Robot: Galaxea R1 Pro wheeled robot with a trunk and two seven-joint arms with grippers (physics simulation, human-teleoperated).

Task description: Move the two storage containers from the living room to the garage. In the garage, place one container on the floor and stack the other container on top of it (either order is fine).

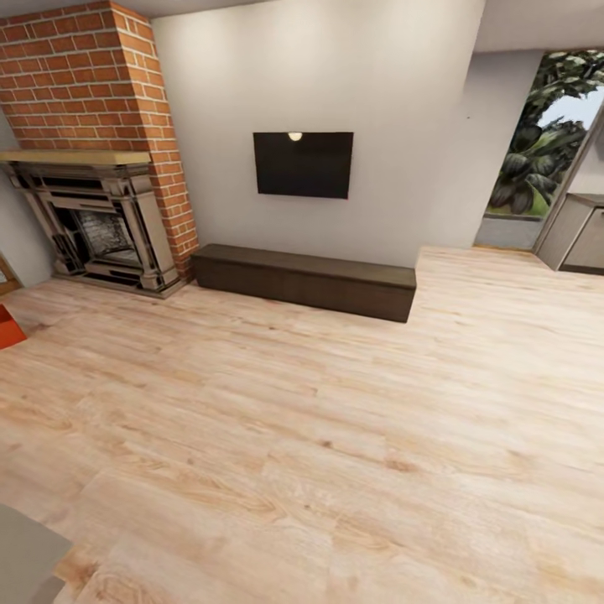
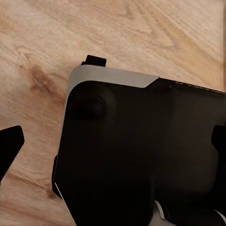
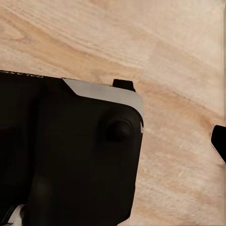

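I am in the living room, on its light wood-plank floor [image 1: 335,436]. A red-orange corner of one storage container [image 1: 8,329] pokes in at the head view's left edge, resting on the planks near the fireplace; the rest of it is cut off. In the left wrist view my left gripper [image 2: 113,141] is open, its dark fingertips [image 2: 10,141] far apart over my own black base [image 2: 141,155], holding nothing. My right gripper [image 3: 113,146] also hangs over the base, one fingertip [image 3: 219,141] at the frame's edge, nothing between the fingers. The garage is out of view.
A red brick chimney [image 1: 92,75] with a fireplace [image 1: 101,226] stands at the far left. A low dark bench [image 1: 306,281] runs along the white wall under a wall-mounted TV [image 1: 304,164]. A grey cabinet [image 1: 579,235] and a window stand at the far right.
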